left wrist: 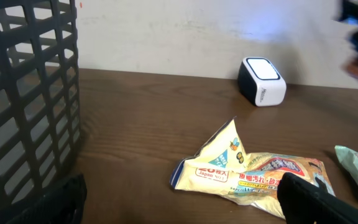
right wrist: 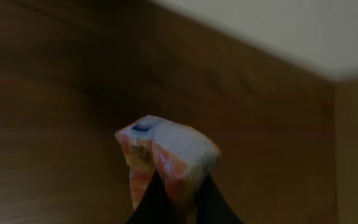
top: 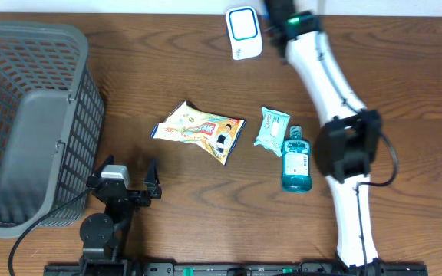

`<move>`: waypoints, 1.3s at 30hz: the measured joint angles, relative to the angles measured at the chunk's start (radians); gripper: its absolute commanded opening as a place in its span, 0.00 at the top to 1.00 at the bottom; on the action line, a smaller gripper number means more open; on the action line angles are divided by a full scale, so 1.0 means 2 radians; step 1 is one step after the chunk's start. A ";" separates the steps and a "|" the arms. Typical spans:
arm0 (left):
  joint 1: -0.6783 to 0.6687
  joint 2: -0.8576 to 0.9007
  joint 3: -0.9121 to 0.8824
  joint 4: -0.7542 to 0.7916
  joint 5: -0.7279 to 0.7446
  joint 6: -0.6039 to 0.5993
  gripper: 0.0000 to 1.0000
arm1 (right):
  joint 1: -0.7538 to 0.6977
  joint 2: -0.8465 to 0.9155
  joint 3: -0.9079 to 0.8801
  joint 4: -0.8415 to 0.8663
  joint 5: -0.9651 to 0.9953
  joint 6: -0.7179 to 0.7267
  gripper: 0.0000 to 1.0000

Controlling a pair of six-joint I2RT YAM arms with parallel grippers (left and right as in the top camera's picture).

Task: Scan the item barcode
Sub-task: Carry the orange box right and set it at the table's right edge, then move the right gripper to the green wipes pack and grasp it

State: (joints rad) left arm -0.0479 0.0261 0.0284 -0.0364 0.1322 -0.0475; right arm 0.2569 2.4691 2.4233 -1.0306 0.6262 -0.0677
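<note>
The item is a small orange-and-white packet (right wrist: 166, 155), blurred in the right wrist view. My right gripper (right wrist: 176, 202) is shut on its lower end, holding it above the brown table. In the overhead view that gripper (top: 273, 11) reaches to the far edge, just right of the white scanner (top: 244, 32) with a blue ring on its face; the packet itself is hidden there. The scanner (left wrist: 263, 81) also stands at the back in the left wrist view. My left gripper (top: 125, 181) rests near the front left, open with nothing between its fingers (left wrist: 316, 200).
A grey mesh basket (top: 29, 123) fills the left side. A crumpled yellow snack bag (top: 202, 130) lies mid-table, with a pale green packet (top: 271, 130) and a blue mouthwash bottle (top: 296, 161) to its right. The right arm (top: 336, 92) spans to the right of the bottle.
</note>
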 measured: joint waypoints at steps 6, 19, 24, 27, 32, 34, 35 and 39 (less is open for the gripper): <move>0.000 0.000 0.000 0.000 0.000 0.000 0.02 | -0.149 0.000 0.000 -0.036 -0.011 0.077 0.99; 0.000 0.000 0.000 0.000 0.000 0.000 0.02 | -0.405 -0.001 -0.075 0.003 -0.227 0.100 0.80; 0.000 0.000 0.000 0.000 0.000 0.000 0.02 | -0.441 -0.008 -0.076 -0.002 -0.277 0.107 0.05; 0.000 0.000 0.000 0.000 0.000 0.000 0.02 | -0.444 -0.030 -0.076 -0.003 -0.319 0.107 0.01; 0.000 0.000 0.000 0.000 0.000 0.000 0.02 | -0.436 -0.123 -0.076 -0.011 -0.430 0.108 0.01; 0.000 0.000 0.000 0.000 0.000 0.000 0.02 | -0.421 -0.177 -0.074 -0.022 -0.482 0.110 0.01; 0.000 0.000 0.000 0.000 0.000 0.000 0.02 | -0.410 -0.198 -0.071 -0.032 -0.500 0.110 0.01; 0.000 0.000 0.000 0.000 0.000 0.000 0.02 | -0.342 -0.248 -0.064 -0.085 -0.542 0.113 0.01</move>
State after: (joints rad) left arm -0.0479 0.0261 0.0284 -0.0364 0.1326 -0.0471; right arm -0.4263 1.9732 2.2959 -1.1999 -0.4587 0.1581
